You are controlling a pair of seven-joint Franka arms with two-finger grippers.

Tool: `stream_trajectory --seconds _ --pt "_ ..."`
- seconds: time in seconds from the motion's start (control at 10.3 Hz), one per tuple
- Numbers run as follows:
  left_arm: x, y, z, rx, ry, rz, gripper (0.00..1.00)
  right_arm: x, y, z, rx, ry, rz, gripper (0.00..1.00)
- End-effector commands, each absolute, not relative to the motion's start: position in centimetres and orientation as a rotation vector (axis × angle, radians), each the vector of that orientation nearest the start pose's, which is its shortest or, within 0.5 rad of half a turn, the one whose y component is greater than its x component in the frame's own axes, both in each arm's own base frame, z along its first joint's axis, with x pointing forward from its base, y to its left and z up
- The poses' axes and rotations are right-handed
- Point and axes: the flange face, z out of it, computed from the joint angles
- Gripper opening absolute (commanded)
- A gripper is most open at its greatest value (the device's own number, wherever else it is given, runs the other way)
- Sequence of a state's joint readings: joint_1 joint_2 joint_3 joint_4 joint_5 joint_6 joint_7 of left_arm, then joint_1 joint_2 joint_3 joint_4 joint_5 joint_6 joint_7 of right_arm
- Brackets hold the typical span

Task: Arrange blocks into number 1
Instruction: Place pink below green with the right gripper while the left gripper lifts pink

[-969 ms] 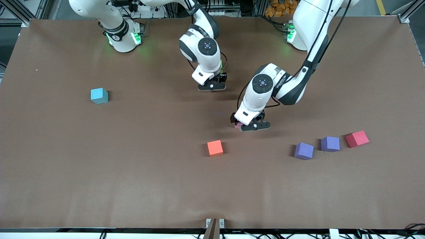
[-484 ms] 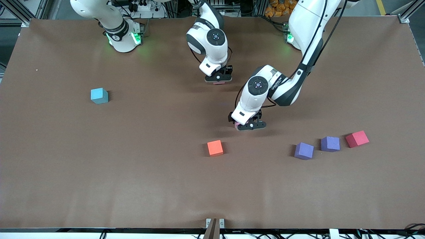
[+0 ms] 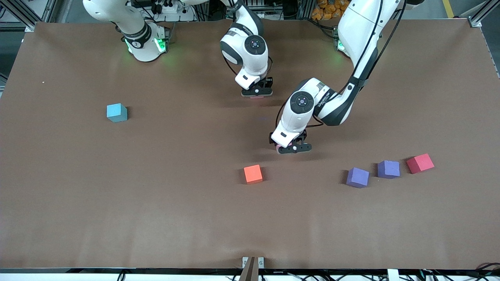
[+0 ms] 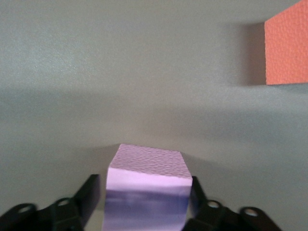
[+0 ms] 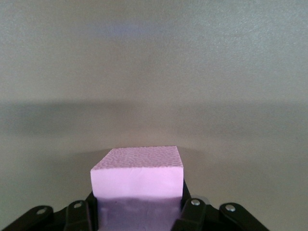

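My left gripper [image 3: 291, 148] is closing on a pink block [image 4: 146, 190], low over the middle of the table, above and just beside the orange cube [image 3: 253, 174]. My right gripper [image 3: 256, 92] is shut on the second pink block [image 5: 138, 174], low over the table's middle, closer to the arm bases. The light blue block [image 3: 116, 112] sits alone toward the right arm's end. Two purple blocks [image 3: 357, 177] [image 3: 388, 169] lie side by side toward the left arm's end. No green block is in view.
A red cube [image 3: 420, 163] lies beside the purple pair, toward the left arm's end. The orange cube [image 4: 287, 48] also shows in the left wrist view, apart from the pink block. The brown table [image 3: 156, 218] has bare room nearer the front camera.
The right gripper has carried its pink block toward the arm bases and then settled. The left gripper has shifted slightly toward the right arm's end.
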State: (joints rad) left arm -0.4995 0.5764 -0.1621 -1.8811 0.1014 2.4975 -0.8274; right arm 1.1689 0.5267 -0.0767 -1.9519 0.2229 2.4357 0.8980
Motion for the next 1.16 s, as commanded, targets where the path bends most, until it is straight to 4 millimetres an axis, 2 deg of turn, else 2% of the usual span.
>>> stream_trajectory --seconds 0.0,0.19,0.48,0.68,0.78,0.97,1.07 --pt "51.8 -38.3 22.4 -3.194 -0.187 -0.056 0.00 27.3 54.4 20.9 -3.103 -0.007 0.165 1.00" --pt "51.7 -38.1 23.8 -3.179 -0.186 -0.042 0.00 27.9 53.8 24.0 -3.074 0.010 0.153 1.00" --pt "50.5 -39.2 25.3 -3.174 -0.145 -0.025 0.00 30.1 49.9 27.3 -3.047 0.060 0.146 1.00" --pt "49.1 -41.0 25.6 -3.191 -0.099 -0.011 0.00 33.1 46.9 29.7 -3.044 0.085 0.172 1.00" --pt "48.4 -41.9 25.7 -3.198 -0.073 -0.003 0.00 35.4 44.9 30.9 -3.034 0.102 0.164 1.00" --pt "45.5 -44.8 25.5 -3.215 0.009 0.034 0.00 39.4 41.2 32.4 -3.021 0.156 0.150 1.00" --pt "44.1 -45.6 25.1 -3.207 0.025 0.070 0.00 41.1 39.3 32.6 -3.026 0.185 0.139 1.00"
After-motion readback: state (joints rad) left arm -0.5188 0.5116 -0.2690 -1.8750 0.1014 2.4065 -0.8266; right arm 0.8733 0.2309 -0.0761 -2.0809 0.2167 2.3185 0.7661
